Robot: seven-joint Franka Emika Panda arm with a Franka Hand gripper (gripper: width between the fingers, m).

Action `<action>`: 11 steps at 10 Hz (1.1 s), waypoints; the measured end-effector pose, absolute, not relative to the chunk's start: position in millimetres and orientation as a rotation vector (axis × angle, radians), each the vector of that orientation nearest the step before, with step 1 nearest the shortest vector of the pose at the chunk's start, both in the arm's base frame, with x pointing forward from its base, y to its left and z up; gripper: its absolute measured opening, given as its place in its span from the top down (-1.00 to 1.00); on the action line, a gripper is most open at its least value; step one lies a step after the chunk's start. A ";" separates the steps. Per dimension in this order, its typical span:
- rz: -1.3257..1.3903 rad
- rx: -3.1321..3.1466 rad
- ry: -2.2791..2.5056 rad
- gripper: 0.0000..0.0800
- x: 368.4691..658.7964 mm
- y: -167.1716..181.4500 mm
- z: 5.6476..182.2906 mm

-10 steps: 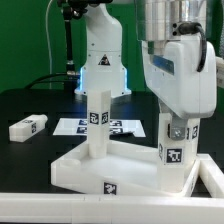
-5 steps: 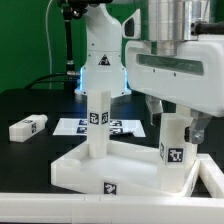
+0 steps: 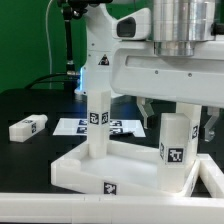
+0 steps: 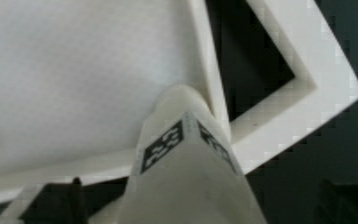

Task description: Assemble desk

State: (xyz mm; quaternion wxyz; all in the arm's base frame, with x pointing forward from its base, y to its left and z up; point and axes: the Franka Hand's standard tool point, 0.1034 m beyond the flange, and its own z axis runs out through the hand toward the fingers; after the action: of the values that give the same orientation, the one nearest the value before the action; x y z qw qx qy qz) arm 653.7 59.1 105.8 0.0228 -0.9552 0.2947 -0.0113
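Note:
The white desk top [image 3: 82,170] lies upside down on the black table. Three white tagged legs stand upright in it: one at the back [image 3: 97,118], two at the exterior view's right [image 3: 176,150], one behind the other. My gripper [image 3: 180,122] hangs over the front right leg, open, with a dark finger on each side of the leg's top [image 3: 148,112] and not touching it. In the wrist view I look down this leg [image 4: 190,160] onto the desk top [image 4: 69,90] and its rim [image 4: 318,75]; my gripper [image 4: 194,212] straddles the leg.
A loose white leg [image 3: 28,127] lies on the table at the exterior view's left. The marker board [image 3: 72,127] lies flat behind the desk top. The robot base [image 3: 102,60] stands at the back. A white ledge [image 3: 60,205] runs along the front.
My gripper has let go of the front right leg; the leg stays standing in the desk top.

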 end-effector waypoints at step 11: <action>-0.052 -3.114 0.140 0.03 654.3 51.5 106.1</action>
State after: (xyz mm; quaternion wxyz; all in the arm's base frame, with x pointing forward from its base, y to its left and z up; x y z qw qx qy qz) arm 654.3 51.5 106.1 0.0121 -0.9988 0.0450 -0.0168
